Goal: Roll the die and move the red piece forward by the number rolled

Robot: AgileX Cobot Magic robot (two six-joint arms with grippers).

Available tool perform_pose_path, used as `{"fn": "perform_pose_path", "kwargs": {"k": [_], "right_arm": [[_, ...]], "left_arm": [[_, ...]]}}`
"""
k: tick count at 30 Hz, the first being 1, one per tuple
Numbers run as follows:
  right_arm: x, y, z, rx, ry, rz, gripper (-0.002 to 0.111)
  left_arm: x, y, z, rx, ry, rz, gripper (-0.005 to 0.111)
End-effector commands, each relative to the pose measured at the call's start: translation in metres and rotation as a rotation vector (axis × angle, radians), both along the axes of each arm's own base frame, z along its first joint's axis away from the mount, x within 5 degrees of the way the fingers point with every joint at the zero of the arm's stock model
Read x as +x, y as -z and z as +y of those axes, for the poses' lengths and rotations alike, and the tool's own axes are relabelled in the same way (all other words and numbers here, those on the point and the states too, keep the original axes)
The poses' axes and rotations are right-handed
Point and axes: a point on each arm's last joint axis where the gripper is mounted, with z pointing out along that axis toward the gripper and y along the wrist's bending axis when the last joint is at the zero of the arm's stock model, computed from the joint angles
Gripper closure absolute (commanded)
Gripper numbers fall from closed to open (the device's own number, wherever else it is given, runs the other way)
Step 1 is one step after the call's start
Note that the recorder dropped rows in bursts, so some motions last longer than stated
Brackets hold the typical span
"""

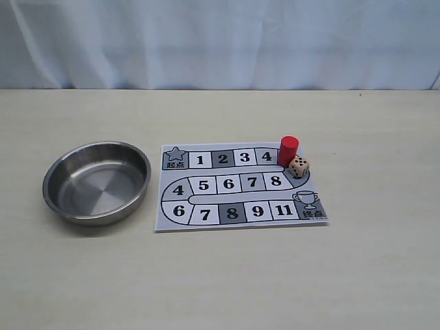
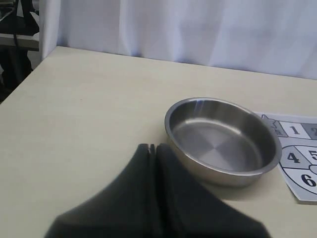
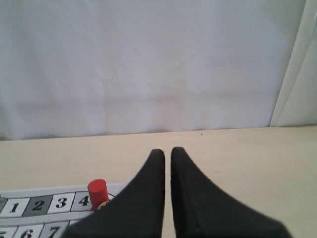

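**A:** How does the left gripper [image 2: 151, 147] stand?

**B:** Its two dark fingers [image 2: 173, 193] are pressed together with only a thin seam between them, and they hold nothing. It hangs above the pale beige tabletop [image 2: 74, 124], close to the rim of a round, shallow stainless-steel bowl [image 2: 223, 144].

**A:** And the right gripper [image 3: 165, 151]?

**B:** Much the same. Its black tapered fingers [image 3: 203, 203] are drawn in to a narrow slit, and they grip nothing. It is above the table, near one end of the board.

**A:** Where is the red piece?

**B:** The red piece [image 1: 288, 150], a small solid red cylinder, stands upright on the printed paper game board [image 1: 227, 183]. It is at the right end of the top row, just past square 4, where the track bends down. The right wrist view shows it too [image 3: 97, 191], beside square 4 and close to one finger.

**A:** The die?

**B:** The die [image 1: 298, 167], a small pale wooden cube with dark pips, lies on the board just beside the red piece, on its nearer right side, by square 8. I cannot tell whether the two touch, and the pips are too small to count.

**A:** What is around them?

**B:** In the exterior view the bowl [image 1: 96, 189] sits to the left of the board, near it but apart from it. A star marks the board's top left corner and a trophy its bottom right. A white curtain [image 1: 220, 41] hangs behind the table.
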Motion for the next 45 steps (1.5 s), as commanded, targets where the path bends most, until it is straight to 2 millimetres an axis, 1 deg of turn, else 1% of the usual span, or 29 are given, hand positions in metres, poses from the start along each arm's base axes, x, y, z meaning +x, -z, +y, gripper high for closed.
{"fn": "perform_pose_path", "kwargs": {"k": [1,5,9,13,15,17,21,22,25,45], "right_arm": [[-0.004,0.012,-0.003,-0.033,0.029,0.072,0.104],[-0.02,0.027,-0.003,-0.031,0.036,0.007,0.104],[-0.036,0.056,-0.002,0.052,0.033,-0.034,0.104],[-0.044,0.087,0.0,0.169,0.031,-0.024,0.104],[-0.046,0.088,0.0,0.181,0.028,-0.049,0.104],[-0.051,0.09,0.0,0.149,0.029,-0.041,0.104],[-0.053,0.101,0.002,0.079,-0.006,0.08,0.104],[-0.055,0.107,0.005,0.049,-0.054,0.151,0.104],[-0.055,0.107,0.009,0.03,-0.108,0.152,0.104],[-0.055,0.107,0.009,0.034,-0.108,0.152,0.104]], "left_arm": [[0.0,0.0,-0.001,0.001,0.011,-0.011,0.107],[0.0,0.0,-0.001,0.001,0.011,-0.011,0.107],[0.0,0.0,-0.001,0.001,0.011,-0.011,0.107],[0.0,0.0,-0.001,0.001,0.011,-0.011,0.107],[0.0,0.0,-0.001,0.001,0.011,-0.011,0.107],[0.0,0.0,-0.001,0.001,0.011,-0.011,0.107],[0.0,0.0,-0.001,0.001,0.011,-0.011,0.107],[0.0,0.0,-0.001,0.001,0.011,-0.011,0.107],[0.0,0.0,-0.001,-0.001,0.011,-0.011,0.107],[0.0,0.0,-0.001,-0.001,0.011,-0.011,0.107]]}}
